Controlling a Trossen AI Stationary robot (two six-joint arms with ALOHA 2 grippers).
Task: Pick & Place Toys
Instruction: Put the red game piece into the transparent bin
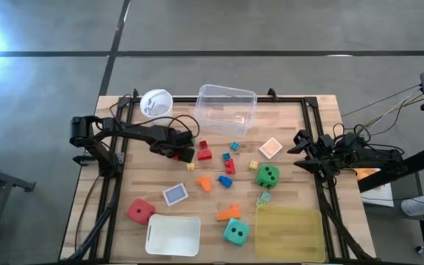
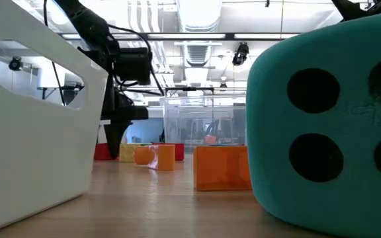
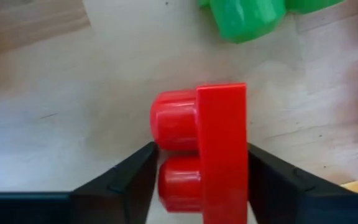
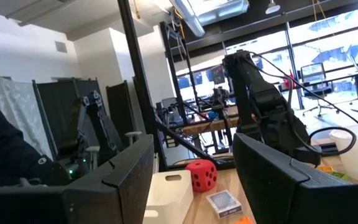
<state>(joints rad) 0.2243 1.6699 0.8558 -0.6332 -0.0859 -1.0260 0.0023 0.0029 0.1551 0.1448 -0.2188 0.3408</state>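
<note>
Overhead: left gripper (image 1: 186, 153) sat low over the table beside a red block (image 1: 205, 153); right gripper (image 1: 300, 144) idled near the right edge, jaws parted, empty. Left wrist: both fingers (image 3: 120, 183) closing around the red block (image 3: 204, 149), green block (image 3: 247, 17) just ahead.

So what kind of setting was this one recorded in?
Probably a robotics lab or open industrial workspace: a wooden-slat work table on a polished grey concrete floor, exposed silver ceiling ducts, and glass walls with wheeled office chairs behind.
</note>
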